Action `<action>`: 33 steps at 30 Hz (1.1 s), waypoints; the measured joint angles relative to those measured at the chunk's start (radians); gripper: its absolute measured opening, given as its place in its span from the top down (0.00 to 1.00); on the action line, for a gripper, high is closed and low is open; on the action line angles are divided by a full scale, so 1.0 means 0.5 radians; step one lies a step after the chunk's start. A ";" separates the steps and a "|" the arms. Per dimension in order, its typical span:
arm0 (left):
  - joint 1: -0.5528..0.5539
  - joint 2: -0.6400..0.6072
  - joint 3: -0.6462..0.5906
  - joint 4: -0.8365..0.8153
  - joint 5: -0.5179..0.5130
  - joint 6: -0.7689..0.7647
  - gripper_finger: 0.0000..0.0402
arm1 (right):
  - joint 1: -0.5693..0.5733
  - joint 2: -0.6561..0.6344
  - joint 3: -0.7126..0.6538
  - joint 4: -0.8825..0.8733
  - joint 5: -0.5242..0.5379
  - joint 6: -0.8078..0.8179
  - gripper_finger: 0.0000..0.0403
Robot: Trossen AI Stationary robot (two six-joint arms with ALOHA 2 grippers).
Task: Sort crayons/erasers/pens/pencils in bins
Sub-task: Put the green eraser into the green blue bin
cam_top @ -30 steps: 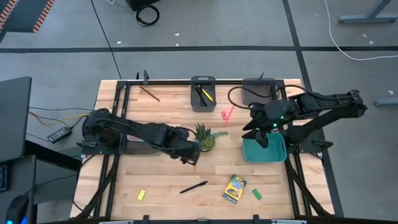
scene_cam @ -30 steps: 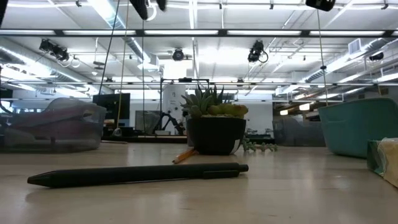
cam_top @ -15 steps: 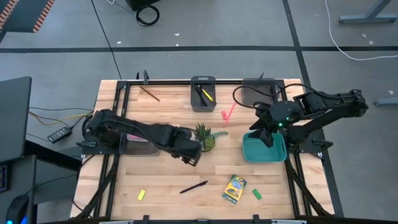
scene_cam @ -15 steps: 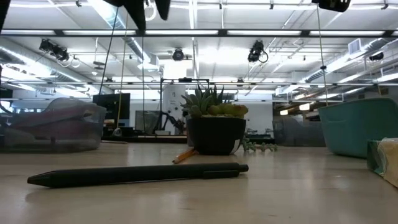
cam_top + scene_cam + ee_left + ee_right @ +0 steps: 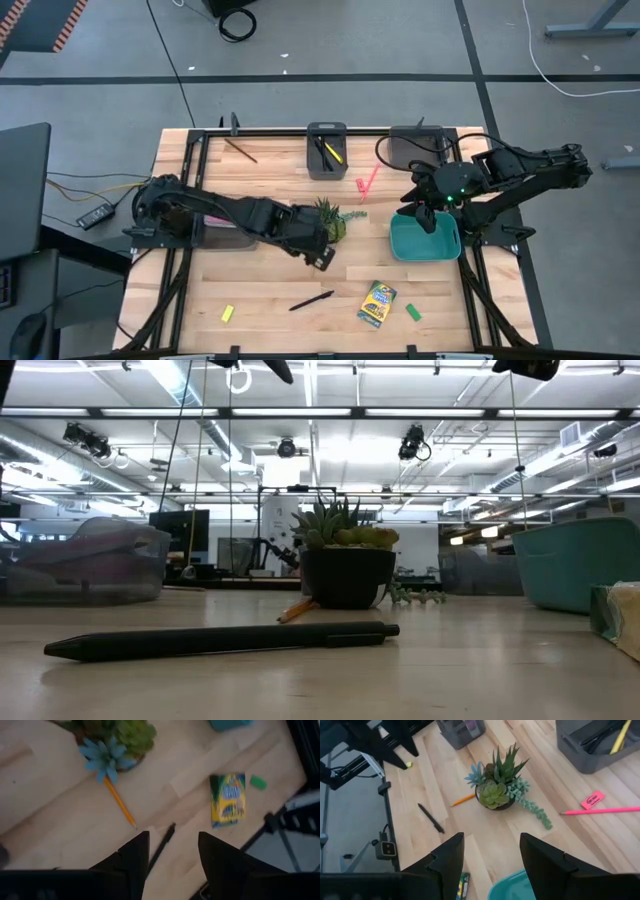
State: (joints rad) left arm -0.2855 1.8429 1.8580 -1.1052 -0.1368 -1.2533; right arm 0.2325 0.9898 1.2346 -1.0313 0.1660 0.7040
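The black pen (image 5: 311, 299) lies loose on the table (image 5: 260, 290), just in front of the potted plant (image 5: 328, 220). The left hand (image 5: 322, 257) hovers empty and spread between plant and pen. The right hand (image 5: 424, 219), fingers parted, waits over the teal bin (image 5: 425, 247) beside the plant.

Open left tool (image 5: 172, 857) above tabletop (image 5: 60, 815): black pen (image 5: 161, 846) between its fingers, orange pencil (image 5: 120, 807) beside succulent (image 5: 112, 740), crayon box (image 5: 228, 800), green eraser (image 5: 258, 781).

Crayon box (image 5: 622, 618) cut by the low view's edge; orange pencil (image 5: 297, 611) behind the pen (image 5: 220, 640).
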 joint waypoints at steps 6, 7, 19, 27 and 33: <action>0.139 -0.046 0.054 -0.075 -0.001 0.035 0.57 | -0.001 0.009 0.000 -0.096 -0.011 0.060 0.50; 0.166 -0.062 0.069 -0.086 0.000 0.081 0.58 | -0.001 0.016 0.000 -0.117 -0.036 0.087 0.50; 0.390 -0.178 0.518 -0.207 -0.045 0.557 0.59 | 0.274 0.429 -0.001 -0.156 -0.403 -0.385 0.50; 0.329 -0.184 0.755 -0.233 -0.242 0.513 0.60 | 0.468 0.769 -0.001 -0.117 -0.400 -0.236 0.50; 0.236 -0.184 0.849 -0.240 -0.243 0.577 0.60 | 0.588 0.835 -0.002 -0.116 -0.507 0.253 0.50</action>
State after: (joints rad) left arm -0.1674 1.7512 2.2823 -1.2251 -0.2581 -0.9650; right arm 0.5266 1.4074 1.2339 -1.0893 -0.0877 0.8304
